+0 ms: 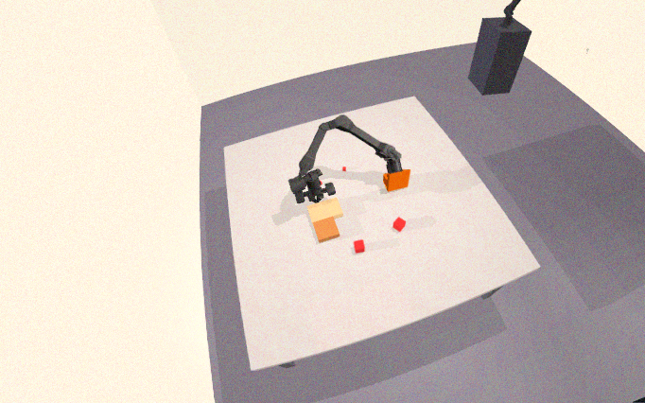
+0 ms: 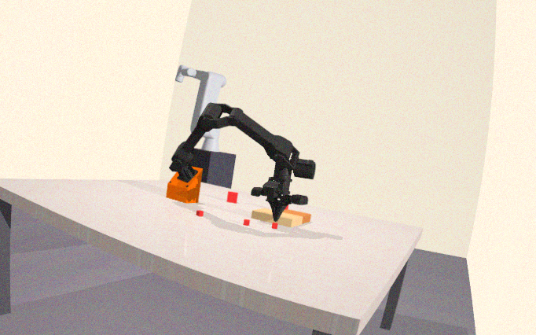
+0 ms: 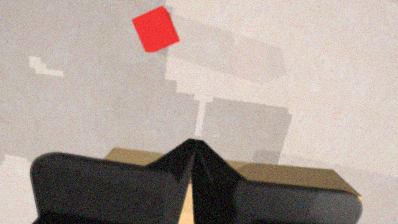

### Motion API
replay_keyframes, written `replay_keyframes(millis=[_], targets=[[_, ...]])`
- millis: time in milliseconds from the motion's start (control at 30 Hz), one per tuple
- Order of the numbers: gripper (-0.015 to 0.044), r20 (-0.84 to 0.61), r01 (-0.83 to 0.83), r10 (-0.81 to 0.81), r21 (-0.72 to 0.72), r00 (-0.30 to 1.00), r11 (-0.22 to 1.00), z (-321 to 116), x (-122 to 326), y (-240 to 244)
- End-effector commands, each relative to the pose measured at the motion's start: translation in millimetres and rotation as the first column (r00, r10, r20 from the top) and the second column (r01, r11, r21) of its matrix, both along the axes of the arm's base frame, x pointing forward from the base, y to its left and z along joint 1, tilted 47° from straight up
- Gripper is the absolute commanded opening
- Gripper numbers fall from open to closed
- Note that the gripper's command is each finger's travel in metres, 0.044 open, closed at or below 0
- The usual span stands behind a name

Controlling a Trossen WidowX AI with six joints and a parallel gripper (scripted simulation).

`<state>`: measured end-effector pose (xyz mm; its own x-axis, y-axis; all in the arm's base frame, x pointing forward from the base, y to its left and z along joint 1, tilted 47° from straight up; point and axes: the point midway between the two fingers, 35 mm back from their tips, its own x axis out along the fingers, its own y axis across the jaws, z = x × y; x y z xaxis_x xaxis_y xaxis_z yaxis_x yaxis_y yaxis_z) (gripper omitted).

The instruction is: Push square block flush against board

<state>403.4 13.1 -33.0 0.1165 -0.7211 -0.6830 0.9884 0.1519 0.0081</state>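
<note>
Top view: the orange block point(image 1: 325, 229) lies against, or almost against, the long side of the pale board point(image 1: 324, 209) on the worktop point(image 1: 285, 310). Left edges look offset slightly; evenness uncertain. The hand point(image 1: 317, 201) is on the board's opposite side.

Exterior: hand point(image 2: 276, 220) narrow, nothing held, tip low beside the board point(image 2: 272, 219); block point(image 2: 301, 215) behind it. Contact unclear.

Wrist: closed fingertips stand near the board's side point(image 3: 300, 174); block hidden. Judgement: push low, slowly and squarely, avoiding twist; check flushness, then withdraw without dragging.
</note>
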Motion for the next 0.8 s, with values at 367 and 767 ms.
replay_keyframes(millis=[367, 767], targets=[[0.0, -0.011, 0.007, -0.007, 0.004, 1.0, 1.0, 13.7, 2.9, -18.1], [0.0, -0.011, 0.007, -0.007, 0.002, 1.0, 1.0, 28.1, 5.6, -31.7]])
